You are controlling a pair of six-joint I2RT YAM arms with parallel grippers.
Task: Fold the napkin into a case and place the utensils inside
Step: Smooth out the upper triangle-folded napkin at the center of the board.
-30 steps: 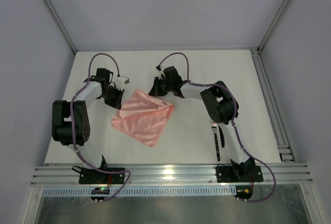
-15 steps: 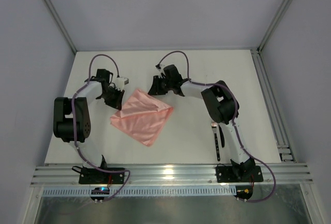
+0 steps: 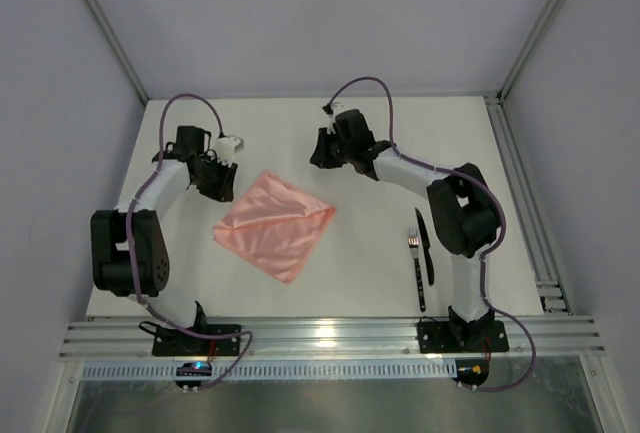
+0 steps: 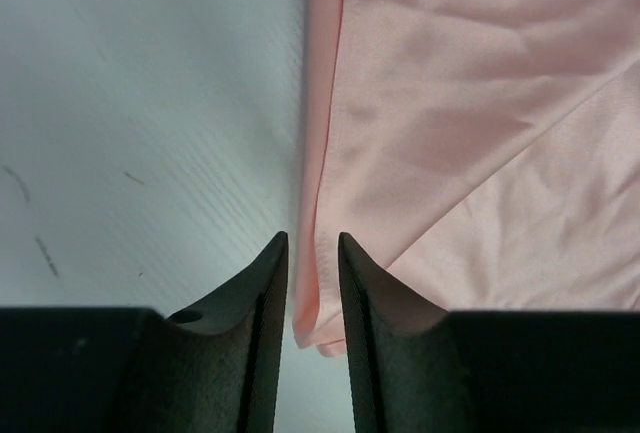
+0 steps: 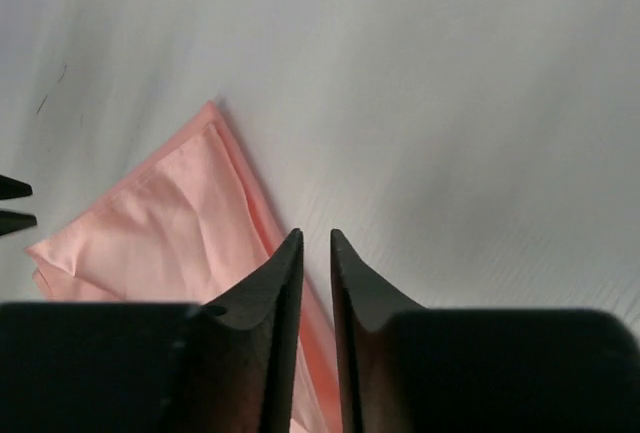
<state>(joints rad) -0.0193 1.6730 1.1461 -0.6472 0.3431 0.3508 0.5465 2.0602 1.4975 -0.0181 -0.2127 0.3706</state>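
The salmon-pink napkin (image 3: 275,225) lies folded and flat on the white table, roughly a diamond. It also shows in the left wrist view (image 4: 450,103) and the right wrist view (image 5: 170,223). My left gripper (image 3: 222,189) hovers at the napkin's upper left edge. Its jaws (image 4: 312,243) stand a narrow gap apart, with a cloth corner lying below them, not pinched. My right gripper (image 3: 320,156) is above and behind the napkin's top corner, narrowly open and empty (image 5: 316,238). The dark fork (image 3: 418,273) and knife (image 3: 425,248) lie side by side at the right.
The right arm's base and forearm (image 3: 460,233) stand just right of the utensils. A metal rail (image 3: 330,335) runs along the near table edge, and frame posts stand at the far corners.
Both grippers let go of the napkin and drew back toward the far side, the right one farthest. The napkin settled flat. The fork and knife, earlier partly hidden by the right arm, now show.
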